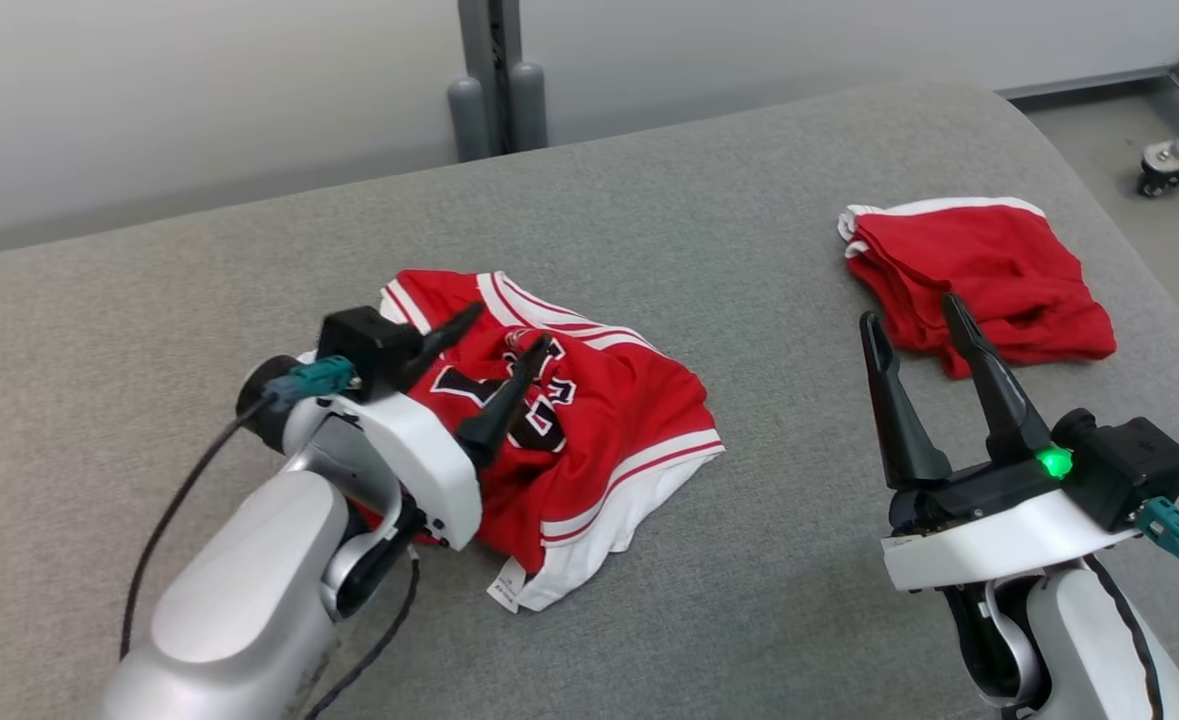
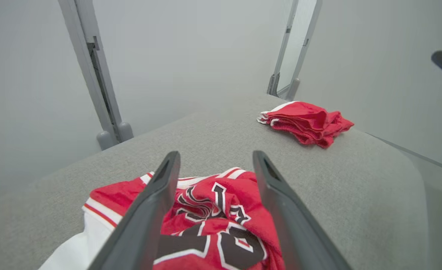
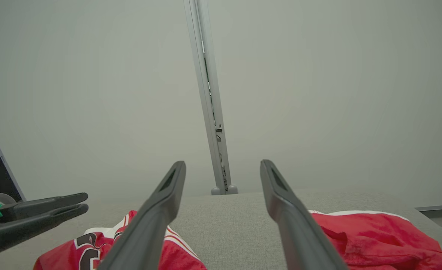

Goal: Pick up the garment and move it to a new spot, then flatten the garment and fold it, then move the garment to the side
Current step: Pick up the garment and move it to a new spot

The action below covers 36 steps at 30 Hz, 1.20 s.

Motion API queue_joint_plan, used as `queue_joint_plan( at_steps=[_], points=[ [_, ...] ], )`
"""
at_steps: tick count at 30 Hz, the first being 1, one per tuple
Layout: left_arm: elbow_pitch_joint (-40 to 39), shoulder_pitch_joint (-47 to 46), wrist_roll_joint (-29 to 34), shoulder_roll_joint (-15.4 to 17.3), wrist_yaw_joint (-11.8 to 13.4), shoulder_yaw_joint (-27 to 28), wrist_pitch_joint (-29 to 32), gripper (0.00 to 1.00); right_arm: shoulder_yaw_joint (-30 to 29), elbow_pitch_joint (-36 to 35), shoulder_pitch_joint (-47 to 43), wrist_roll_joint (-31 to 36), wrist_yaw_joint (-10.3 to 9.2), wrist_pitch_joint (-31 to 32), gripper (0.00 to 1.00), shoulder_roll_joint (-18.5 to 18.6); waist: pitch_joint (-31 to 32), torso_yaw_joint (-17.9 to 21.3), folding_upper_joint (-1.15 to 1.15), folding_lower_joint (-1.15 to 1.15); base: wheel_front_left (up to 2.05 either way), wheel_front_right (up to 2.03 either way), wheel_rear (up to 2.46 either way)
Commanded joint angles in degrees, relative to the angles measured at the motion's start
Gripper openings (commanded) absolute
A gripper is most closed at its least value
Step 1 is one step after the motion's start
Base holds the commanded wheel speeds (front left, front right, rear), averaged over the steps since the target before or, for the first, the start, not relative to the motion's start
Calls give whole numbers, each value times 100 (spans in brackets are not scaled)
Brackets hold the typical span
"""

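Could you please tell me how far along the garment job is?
Likely done: the first move; the jersey lies loose on the table, in neither claw. In hand: the left claw hovers open over it; the right claw stands open. Left: it is crumpled, so flattening, folding and moving aside remain.

Soft, even light, faint shadows; wrist views hazy, edges bowed.
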<state>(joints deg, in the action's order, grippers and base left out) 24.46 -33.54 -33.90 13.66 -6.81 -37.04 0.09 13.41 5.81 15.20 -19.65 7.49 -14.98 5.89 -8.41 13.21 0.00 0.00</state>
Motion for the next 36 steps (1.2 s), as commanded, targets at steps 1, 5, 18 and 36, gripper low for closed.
queue_joint_plan(
  at_steps=[1, 5, 18, 36],
  points=[
    [-106, 37, -63, 106, 101, 125, -87, 100, -46, 9, -48, 8, 1, -28, 100, 64, 115, -134, 0, 0, 0, 0, 0],
    [-452, 254, -119, 326, 379, 424, -299, 100, -163, 10, -123, -2, 1, -27, 100, 115, 201, -299, 0, 0, 0, 0, 0],
    [-1657, 1736, -264, 1056, 1471, 1429, -1138, 100, -286, 159, -435, -60, 1, -28, 100, 197, 437, -708, 0, 0, 0, 0, 0],
    [-2636, 3674, 512, 206, 1984, 2825, -1532, 100, -454, 372, -757, -69, 1, -28, 100, 97, 495, -799, 0, 0, 0, 0, 0]
  ],
)
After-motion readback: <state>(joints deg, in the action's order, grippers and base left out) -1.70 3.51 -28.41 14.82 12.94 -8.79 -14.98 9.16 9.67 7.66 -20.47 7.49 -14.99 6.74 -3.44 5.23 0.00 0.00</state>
